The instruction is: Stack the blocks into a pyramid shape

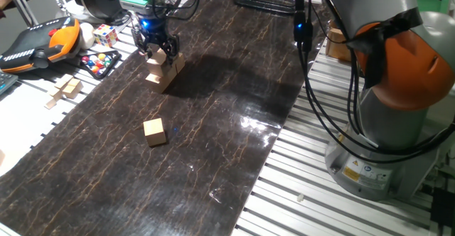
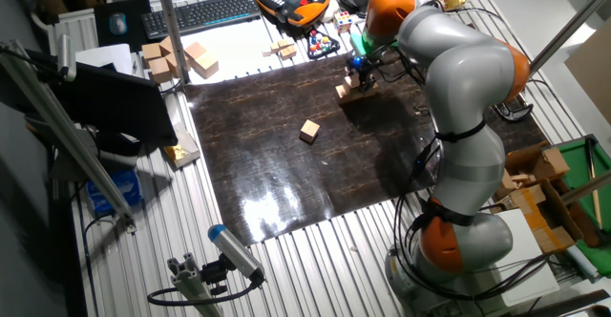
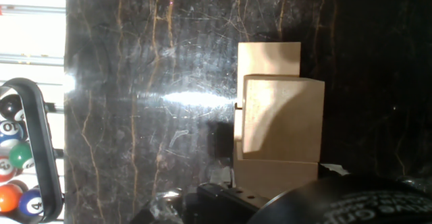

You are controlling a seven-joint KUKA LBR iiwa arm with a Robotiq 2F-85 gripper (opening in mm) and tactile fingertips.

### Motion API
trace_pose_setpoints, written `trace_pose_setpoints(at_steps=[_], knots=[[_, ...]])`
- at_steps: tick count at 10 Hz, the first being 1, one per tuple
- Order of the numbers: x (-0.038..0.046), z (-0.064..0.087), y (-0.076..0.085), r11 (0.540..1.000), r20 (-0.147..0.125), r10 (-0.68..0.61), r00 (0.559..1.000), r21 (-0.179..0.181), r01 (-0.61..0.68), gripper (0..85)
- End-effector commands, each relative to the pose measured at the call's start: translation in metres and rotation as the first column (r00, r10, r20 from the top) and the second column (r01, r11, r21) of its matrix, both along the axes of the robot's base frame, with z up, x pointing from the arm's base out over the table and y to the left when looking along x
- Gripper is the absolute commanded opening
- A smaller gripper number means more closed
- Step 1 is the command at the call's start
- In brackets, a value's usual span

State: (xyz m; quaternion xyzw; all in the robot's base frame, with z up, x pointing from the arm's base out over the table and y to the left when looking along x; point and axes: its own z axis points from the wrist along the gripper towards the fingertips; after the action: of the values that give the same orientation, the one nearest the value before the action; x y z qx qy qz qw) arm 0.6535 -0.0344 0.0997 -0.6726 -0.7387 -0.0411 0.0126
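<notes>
I have the arm [image 2: 449, 97] stretched from its base across to the far end of the dark mat [image 1: 213, 122], wrist bent so the hand points straight down. The gripper [image 1: 161, 51] sits low over the stack of blocks [image 1: 166, 69] there, fingers either side of a block; from my screens I cannot tell whether they are clamped.

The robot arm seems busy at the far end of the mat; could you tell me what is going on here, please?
The arm's gripper is right over a small cluster of blocks at the far end of the dark mat, building the pyramid. The hand view shows one block sitting on top of lower ones. Whether the fingers grip a block is hard to tell. One lone block lies apart mid-mat, not yet added.
</notes>
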Motion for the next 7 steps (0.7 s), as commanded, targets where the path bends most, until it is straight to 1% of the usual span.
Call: trace_pose_setpoints(at_steps=[1,3,4,6,7], knots=[[-0.0002,0.001,0.001,1.0,0.001,0.008,1.0,0.002,-0.008,66.7],[-0.0014,0.007,0.002,1.0,0.002,0.015,1.0,-0.001,-0.015,67.0],[-0.002,0.013,0.005,1.0,0.003,0.013,1.0,-0.005,-0.013,67.3],[-0.0018,0.028,0.016,1.0,-0.011,-0.006,1.0,-0.018,0.006,68.7],[-0.0044,0.034,0.021,1.0,-0.012,-0.005,1.0,-0.022,0.004,69.3]])
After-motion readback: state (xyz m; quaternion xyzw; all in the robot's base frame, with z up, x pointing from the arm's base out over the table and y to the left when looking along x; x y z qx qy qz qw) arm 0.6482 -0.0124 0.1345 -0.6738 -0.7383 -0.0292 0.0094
